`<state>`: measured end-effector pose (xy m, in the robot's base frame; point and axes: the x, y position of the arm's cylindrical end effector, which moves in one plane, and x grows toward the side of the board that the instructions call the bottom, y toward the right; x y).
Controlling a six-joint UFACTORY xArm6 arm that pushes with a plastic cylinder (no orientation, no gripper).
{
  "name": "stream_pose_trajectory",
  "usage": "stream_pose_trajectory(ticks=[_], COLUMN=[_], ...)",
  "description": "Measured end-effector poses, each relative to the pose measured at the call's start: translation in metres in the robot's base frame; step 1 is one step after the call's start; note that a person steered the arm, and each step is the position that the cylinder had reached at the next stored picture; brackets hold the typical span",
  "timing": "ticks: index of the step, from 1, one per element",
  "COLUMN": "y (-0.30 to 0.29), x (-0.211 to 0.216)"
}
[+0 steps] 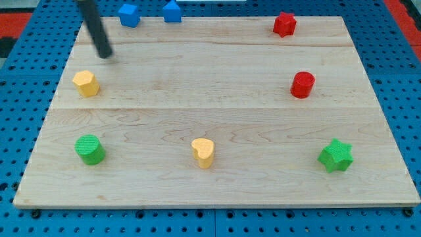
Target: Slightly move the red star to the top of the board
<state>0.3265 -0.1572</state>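
The red star (pixel 284 24) sits near the top edge of the wooden board (pixel 217 105), toward the view's right. My tip (pixel 105 55) is far to its left, at the upper left of the board, just above the yellow hexagon (pixel 86 83) and below-left of a blue block (pixel 129 14). The tip touches no block.
A second blue block (pixel 172 11) sits at the top edge. A red cylinder (pixel 302 85) is at mid right, a green star (pixel 336 156) at lower right, a yellow heart (pixel 203 152) at bottom middle, a green cylinder (pixel 89 149) at lower left.
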Motion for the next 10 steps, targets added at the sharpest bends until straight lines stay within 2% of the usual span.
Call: stream_pose_trajectory(ticks=[1, 3, 4, 5, 9, 10], y=[0.105, 0.305, 0.308, 0.297, 0.316, 0.396], x=[0.062, 0.002, -0.056, -0.08, -0.075, -0.078])
